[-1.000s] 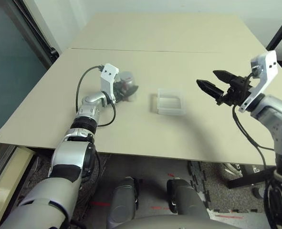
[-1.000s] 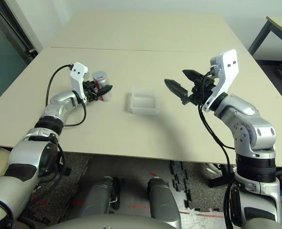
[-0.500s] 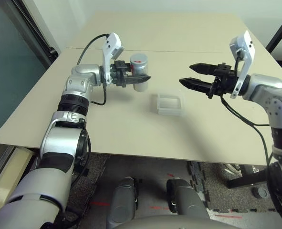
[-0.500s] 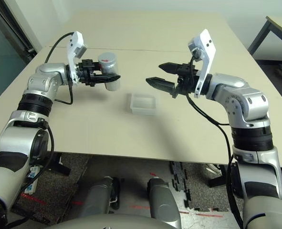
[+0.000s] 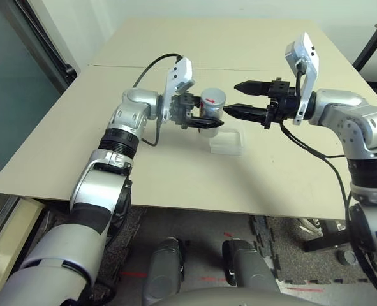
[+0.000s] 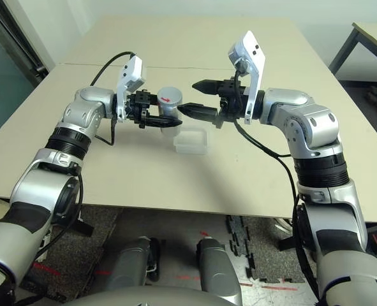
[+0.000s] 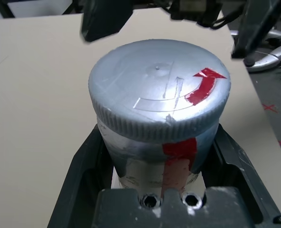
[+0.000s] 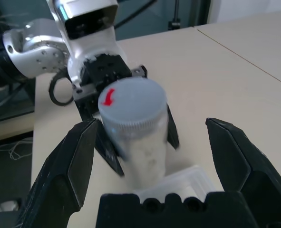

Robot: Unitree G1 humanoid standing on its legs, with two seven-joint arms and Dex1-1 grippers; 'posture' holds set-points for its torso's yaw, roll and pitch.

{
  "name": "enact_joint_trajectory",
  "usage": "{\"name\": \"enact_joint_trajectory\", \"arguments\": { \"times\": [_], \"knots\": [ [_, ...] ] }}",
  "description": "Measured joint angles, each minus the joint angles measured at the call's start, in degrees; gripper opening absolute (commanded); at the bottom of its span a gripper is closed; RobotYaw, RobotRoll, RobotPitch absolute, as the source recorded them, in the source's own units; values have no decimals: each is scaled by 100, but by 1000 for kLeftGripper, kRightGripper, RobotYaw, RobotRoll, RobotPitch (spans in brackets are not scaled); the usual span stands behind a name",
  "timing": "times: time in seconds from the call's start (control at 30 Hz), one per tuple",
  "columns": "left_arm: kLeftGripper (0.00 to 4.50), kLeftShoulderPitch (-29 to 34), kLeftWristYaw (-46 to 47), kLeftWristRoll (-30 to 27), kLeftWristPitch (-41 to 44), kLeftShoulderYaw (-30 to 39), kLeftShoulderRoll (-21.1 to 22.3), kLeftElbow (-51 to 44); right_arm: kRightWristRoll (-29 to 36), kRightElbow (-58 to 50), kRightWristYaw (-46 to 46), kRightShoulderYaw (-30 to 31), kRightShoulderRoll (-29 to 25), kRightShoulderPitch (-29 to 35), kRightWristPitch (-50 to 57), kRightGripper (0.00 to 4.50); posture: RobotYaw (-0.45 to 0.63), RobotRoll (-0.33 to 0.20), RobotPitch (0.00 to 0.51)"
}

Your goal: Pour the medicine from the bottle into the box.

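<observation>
The left fingers (image 5: 208,120), clamped on the capped medicine bottle (image 5: 212,106), are lifting it off the surface above the clear box (image 5: 227,141), while the wide-open right fingers (image 5: 240,97) are closing in on its cap, likely for unscrewing.

The left gripper (image 5: 205,120) has lifted the bottle (image 5: 212,106) off the table (image 5: 60,146) and carried it up and toward the right gripper (image 5: 234,97). The bottle, a second ago low beside the table surface, now hangs just above the box's (image 5: 227,141) near edge, cap up. The right gripper has swung in from well apart, and its spread fingertips now sit just beside the bottle's cap (image 8: 132,103).
</observation>
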Motion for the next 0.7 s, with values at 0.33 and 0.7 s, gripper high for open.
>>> {"name": "enact_joint_trajectory", "arguments": {
  "times": [0.33,0.7],
  "knots": [
    [2719,-3,-9,1,-43,0,-82,151,0,-43,-1,42,124,-17,1,4127,-92,0,63],
    [2719,-4,-18,3,-69,2,-120,179,3,-80,-54,81,192,-16,3,2495,-90,0,71]
  ]
}}
